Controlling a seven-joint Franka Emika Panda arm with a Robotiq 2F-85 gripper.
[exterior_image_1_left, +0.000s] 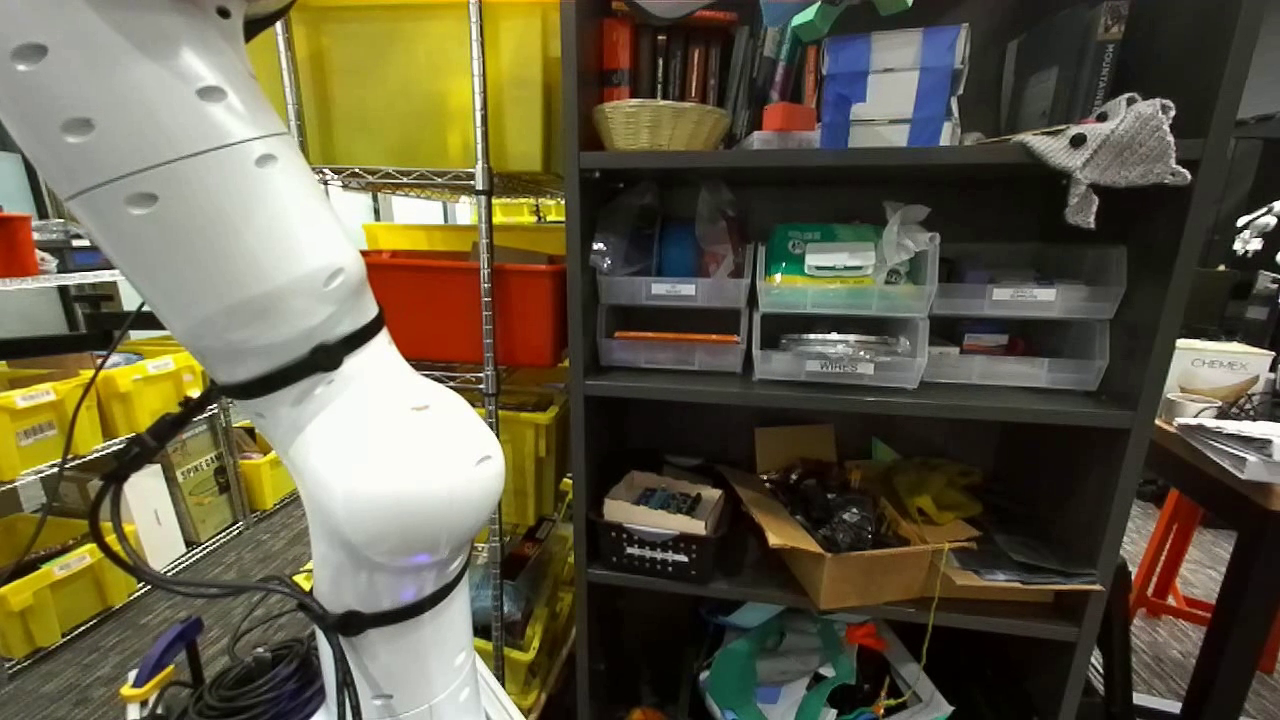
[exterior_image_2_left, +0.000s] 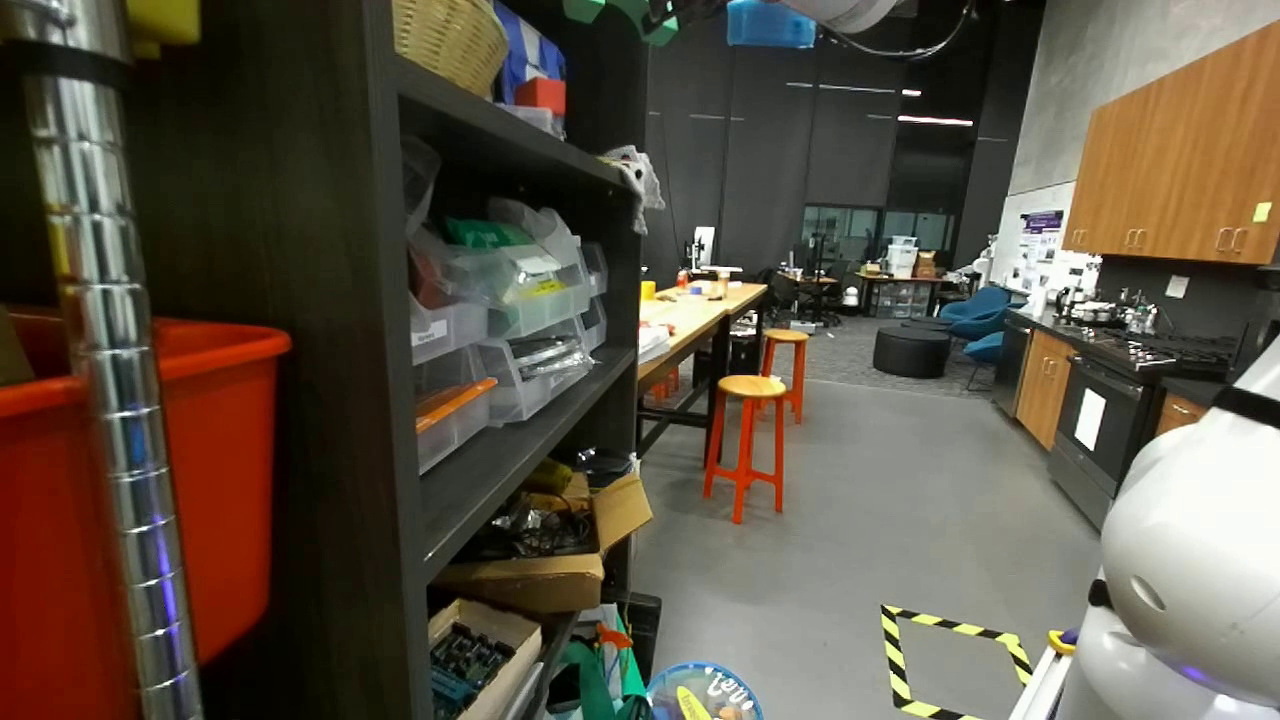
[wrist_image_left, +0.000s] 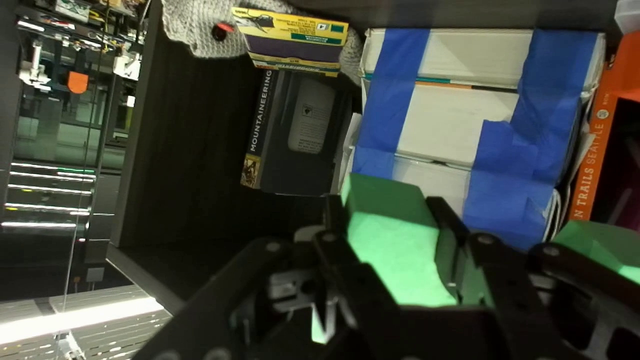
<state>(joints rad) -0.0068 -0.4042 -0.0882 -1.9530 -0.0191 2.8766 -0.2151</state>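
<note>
Wrist view: claw (wrist_image_left: 390, 220) gripping green piece (wrist_image_left: 395, 250), lower centre; should be keeping it clear of blue-taped stack (wrist_image_left: 450, 115), upper right.

Bookcase (exterior_image_1_left: 860, 403) — exteriors frontal, oblique, wrist close-up

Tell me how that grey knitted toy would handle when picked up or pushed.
The grey knitted toy is probably floppy: part of it droops below the shelf edge. Its coarse, textured knit should resist slipping. With that part overhanging, an outward push might send it over.
</note>
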